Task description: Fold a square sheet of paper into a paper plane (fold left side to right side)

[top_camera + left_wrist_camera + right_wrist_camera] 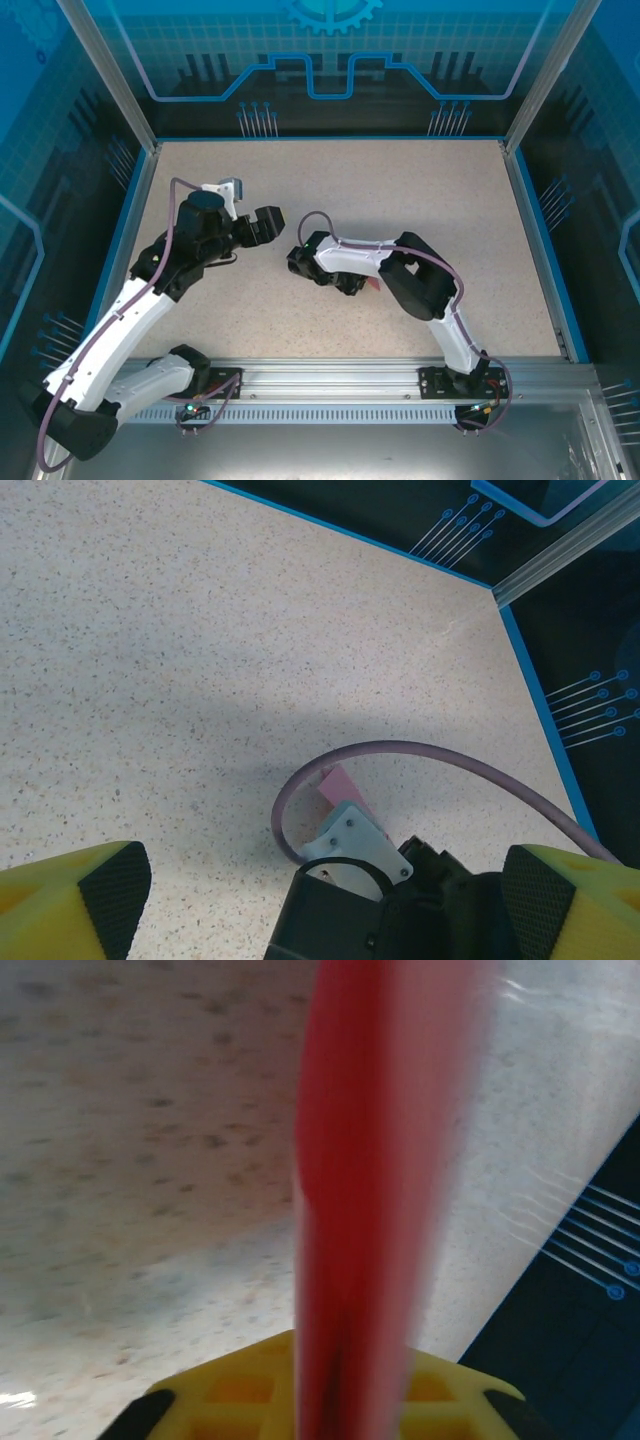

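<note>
Paper (370, 1210) sits at right hand (298, 262), long axis running straight out from it; grip cannot be told. Left hand (268, 226) released, near, to its left.

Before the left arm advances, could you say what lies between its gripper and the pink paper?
Left wrist view: the right arm's black wrist and purple cable sit between left gripper and paper.

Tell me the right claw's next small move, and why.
Probably open wide and back the right claw off the paper. The paper, blurred, runs straight up from between its yellow fingers, so it sits in the claw's mouth. The left claw is wide open and clear of the paper, so this fold looks finished.
</note>
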